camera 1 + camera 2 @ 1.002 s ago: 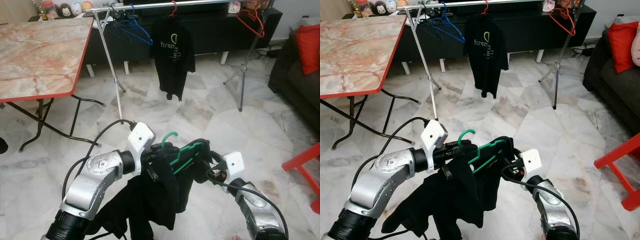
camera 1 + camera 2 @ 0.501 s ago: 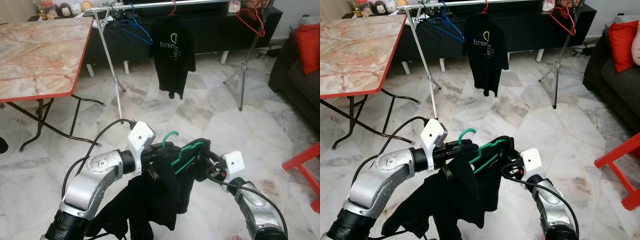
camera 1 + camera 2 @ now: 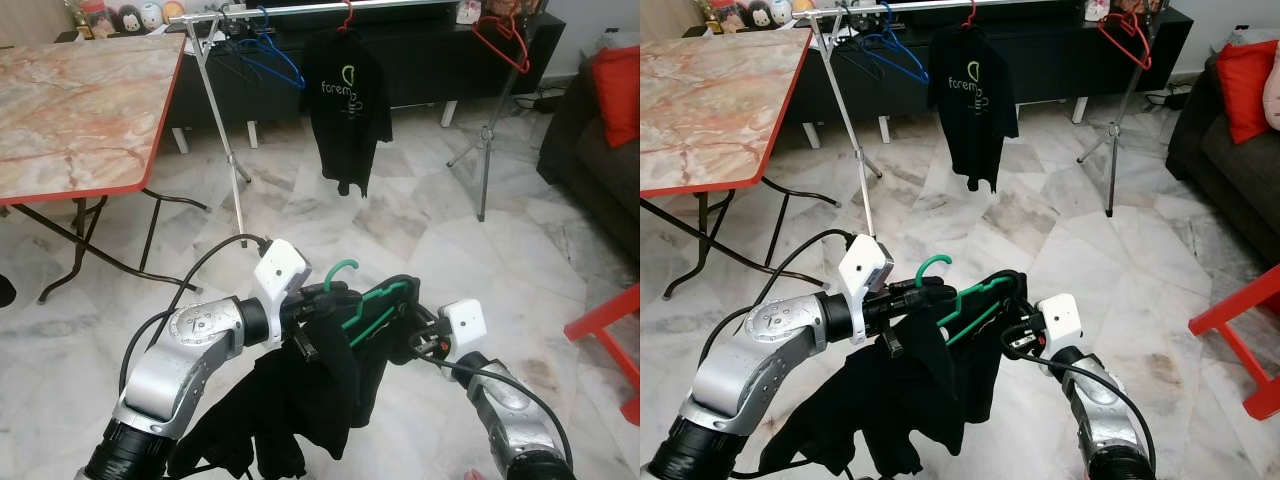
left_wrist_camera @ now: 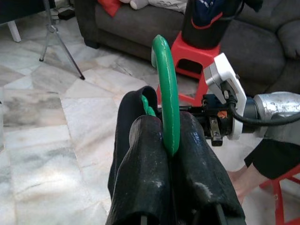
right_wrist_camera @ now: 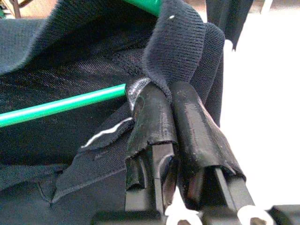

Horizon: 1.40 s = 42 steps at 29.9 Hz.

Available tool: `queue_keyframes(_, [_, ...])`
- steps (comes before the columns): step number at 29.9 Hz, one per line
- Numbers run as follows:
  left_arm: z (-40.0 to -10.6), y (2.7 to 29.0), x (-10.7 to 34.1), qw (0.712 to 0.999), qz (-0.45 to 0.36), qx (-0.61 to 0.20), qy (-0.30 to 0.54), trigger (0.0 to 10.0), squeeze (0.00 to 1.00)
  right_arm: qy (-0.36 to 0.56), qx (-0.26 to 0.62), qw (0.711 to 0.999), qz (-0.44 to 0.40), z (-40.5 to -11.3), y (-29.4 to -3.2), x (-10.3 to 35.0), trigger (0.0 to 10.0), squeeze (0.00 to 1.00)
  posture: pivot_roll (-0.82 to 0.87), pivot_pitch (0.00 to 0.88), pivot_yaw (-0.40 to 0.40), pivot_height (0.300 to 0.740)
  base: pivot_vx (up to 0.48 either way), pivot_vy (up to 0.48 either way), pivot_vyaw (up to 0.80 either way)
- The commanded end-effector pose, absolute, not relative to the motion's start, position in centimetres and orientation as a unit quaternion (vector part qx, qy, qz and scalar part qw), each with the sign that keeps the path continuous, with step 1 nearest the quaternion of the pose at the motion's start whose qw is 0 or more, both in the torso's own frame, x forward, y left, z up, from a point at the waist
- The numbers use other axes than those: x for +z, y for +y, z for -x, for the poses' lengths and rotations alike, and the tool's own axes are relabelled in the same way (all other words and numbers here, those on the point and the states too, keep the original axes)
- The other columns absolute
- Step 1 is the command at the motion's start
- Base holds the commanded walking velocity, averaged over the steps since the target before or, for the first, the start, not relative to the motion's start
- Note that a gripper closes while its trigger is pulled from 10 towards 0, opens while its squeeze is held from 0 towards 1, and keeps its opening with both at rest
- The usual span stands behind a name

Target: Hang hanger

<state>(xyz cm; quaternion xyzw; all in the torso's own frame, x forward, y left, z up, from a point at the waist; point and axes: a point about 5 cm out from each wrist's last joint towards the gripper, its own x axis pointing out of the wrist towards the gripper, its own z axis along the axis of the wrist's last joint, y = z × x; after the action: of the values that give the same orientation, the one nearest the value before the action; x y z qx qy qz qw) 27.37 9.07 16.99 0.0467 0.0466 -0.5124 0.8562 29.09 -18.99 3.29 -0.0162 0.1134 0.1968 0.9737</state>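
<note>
A black T-shirt (image 3: 348,105) hangs on a red hanger (image 3: 346,18) from the silver clothes rail (image 3: 330,8) at the far side of the room. Pale lettering on its chest begins "forem", under a light green emblem; the rest of the word is lost in a fold.

Well on the near side of the rail, close to the robot's body, both silver arms reach forward and bend inward toward each other at chest height, holding a green hanger (image 3: 372,303) between them. A dark garment (image 3: 305,400) is draped on that hanger and droops below the arms toward the marble floor (image 3: 420,225).

The left gripper (image 4: 169,154) has its two black fingers pressed together on the base of the hanger's hook (image 4: 165,89), which curves up above them. In the head views the hook points toward the rail. The left forearm lies roughly level, with a white camera block (image 3: 280,270) at the wrist.

The right gripper (image 5: 176,101) has its fingers closed, pinching a fold of the dark garment at the hanger's other end, just beside a green bar (image 5: 61,108) of the hanger. The right wrist also carries a white block (image 3: 462,324).

Blue hangers (image 3: 268,52) hang at the rail's left end and another red hanger (image 3: 500,40) near its right end. A marble-topped table with a red edge (image 3: 80,110) stands left of the rail, and a red stool (image 3: 608,335) stands right of the arms.
</note>
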Motion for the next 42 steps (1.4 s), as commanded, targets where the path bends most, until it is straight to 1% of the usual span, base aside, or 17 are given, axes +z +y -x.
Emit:
queue_keyframes(1, [-26.9,8.9,17.6,0.843,-0.061,-0.533,0.036,10.0,0.00,0.115,0.197,0.973,0.019,-29.1,-19.0,3.2,0.0,0.00,-0.04,0.104,0.020,0.740,0.000,0.000,0.00])
queue_keyframes(3, [-26.8,9.1,17.2,0.842,-0.078,-0.533,0.045,10.0,0.00,0.115,0.198,0.973,0.020,-29.1,-19.0,3.2,0.0,0.00,-0.04,0.104,0.020,0.740,0.000,0.000,0.00])
queue_keyframes(4, [-26.9,9.4,16.6,0.841,-0.103,-0.528,0.058,10.0,0.00,0.115,0.198,0.973,0.020,-29.1,-18.9,3.3,0.0,0.00,-0.04,0.104,0.020,0.740,0.000,0.000,0.00])
queue_keyframes(8, [-26.8,9.9,15.4,0.836,-0.143,-0.523,0.083,10.0,0.00,0.115,0.199,0.973,0.020,-29.2,-18.9,3.3,0.0,0.00,-0.04,0.100,0.020,0.740,0.000,0.000,0.00])
queue_keyframes(9, [-26.8,9.9,15.4,0.836,-0.143,-0.523,0.083,10.0,0.00,0.115,0.199,0.973,0.020,-29.2,-18.9,3.3,0.0,0.00,-0.04,0.100,0.020,0.740,0.000,0.000,0.00])
queue_keyframes(10, [-26.6,10.1,14.6,0.829,-0.170,-0.524,0.096,10.0,0.00,0.114,0.199,0.973,0.020,-29.3,-18.9,3.3,0.0,0.00,-0.04,0.100,0.020,0.740,0.000,0.000,0.00])
queue_keyframes(12, [-26.3,10.2,14.3,0.823,-0.174,-0.531,0.102,10.0,0.00,0.114,0.200,0.973,0.021,-29.3,-18.9,3.4,0.0,0.00,-0.04,0.094,0.018,0.740,0.000,0.000,0.00])
queue_keyframes(19, [-25.6,11.3,15.3,0.810,-0.156,-0.558,0.088,10.0,0.00,0.116,0.198,0.973,0.025,-29.4,-19.2,3.4,0.0,0.00,-0.04,0.091,0.015,0.740,0.000,0.000,0.00])
queue_keyframes(21, [-25.5,12.5,15.7,0.805,-0.150,-0.567,0.092,10.0,0.00,0.120,0.195,0.973,0.027,-29.3,-19.4,3.3,0.0,0.00,-0.04,0.089,0.016,0.740,0.000,0.000,0.00])
queue_keyframes(22, [-25.5,12.5,15.7,0.805,-0.150,-0.567,0.092,10.0,0.00,0.120,0.195,0.973,0.027,-29.3,-19.4,3.3,0.0,0.00,-0.04,0.089,0.016,0.740,0.000,0.000,0.00])
queue_keyframes(23, [-25.6,13.3,16.0,0.805,-0.150,-0.567,0.092,10.0,0.00,0.121,0.195,0.973,0.028,-29.3,-19.4,3.3,0.0,0.00,-0.04,0.089,0.016,0.740,0.000,0.000,0.00])
queue_keyframes(27, [-26.0,14.8,16.6,0.812,-0.137,-0.560,0.087,10.0,0.00,0.125,0.196,0.972,0.031,-29.3,-19.4,3.1,0.0,0.00,-0.04,0.092,0.014,0.740,0.000,0.000,0.00])
queue_keyframes(31, [-25.8,15.8,16.9,0.811,-0.123,-0.565,0.087,10.0,0.00,0.128,0.195,0.972,0.033,-29.2,-19.6,3.0,0.0,0.00,-0.04,0.096,0.010,0.740,0.000,0.000,0.00])
queue_keyframes(32, [-26.0,16.0,16.8,0.816,-0.128,-0.557,0.088,10.0,0.00,0.129,0.195,0.972,0.033,-29.1,-19.7,3.0,0.0,0.00,-0.04,0.098,0.008,0.740,0.000,0.000,0.00])
queue_keyframes(35, [-26.3,16.5,16.9,0.824,-0.130,-0.545,0.082,10.0,0.00,0.132,0.194,0.971,0.036,-29.0,-19.9,3.0,0.0,0.00,-0.04,0.098,0.008,0.740,0.000,0.000,0.00])
queue_keyframes(39, [-26.3,16.9,17.4,0.825,-0.109,-0.550,0.068,10.0,0.00,0.135,0.192,0.971,0.038,-29.0,-20.3,2.9,0.0,0.00,-0.04,0.103,0.005,0.740,0.000,0.000,0.00])
queue_keyframes(42, [-26.1,17.1,17.6,0.822,-0.108,-0.555,0.061,10.0,0.00,0.137,0.192,0.971,0.040,-28.9,-20.4,2.9,0.0,0.00,-0.05,0.107,0.001,0.740,0.000,0.000,0.00])
